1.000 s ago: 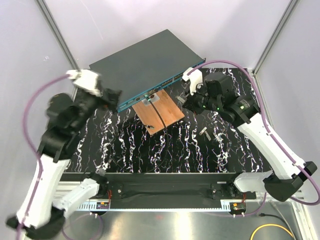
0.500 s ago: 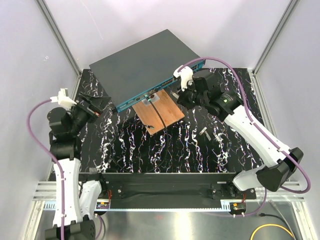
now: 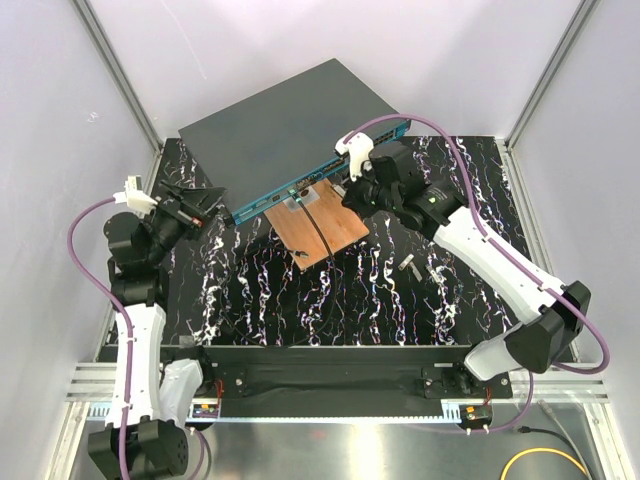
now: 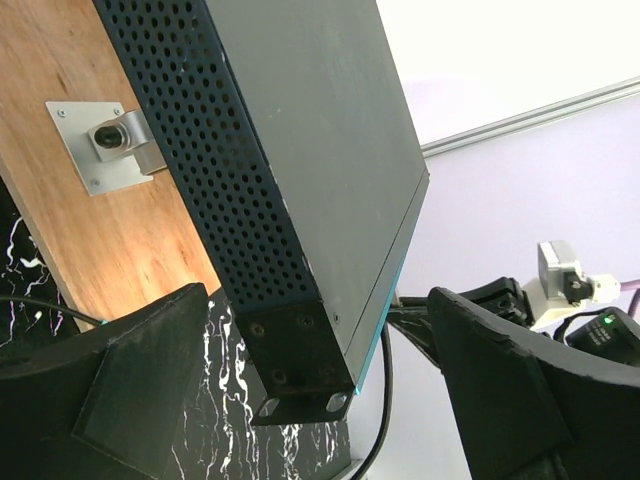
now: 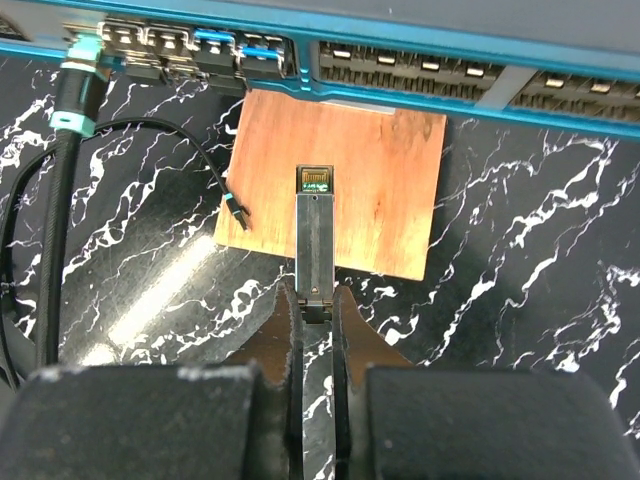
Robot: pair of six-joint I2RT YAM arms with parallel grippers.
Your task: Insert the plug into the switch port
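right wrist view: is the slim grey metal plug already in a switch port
No, the slim grey metal plug has its tip over the copper-brown wooden board, short of the teal-blue switch face.

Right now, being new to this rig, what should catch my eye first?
The dark switch sits skewed at the back, teal port face forward. The right gripper, shut on a plug, points it at that face over a brown board. The left gripper gapes open by the switch's left corner.
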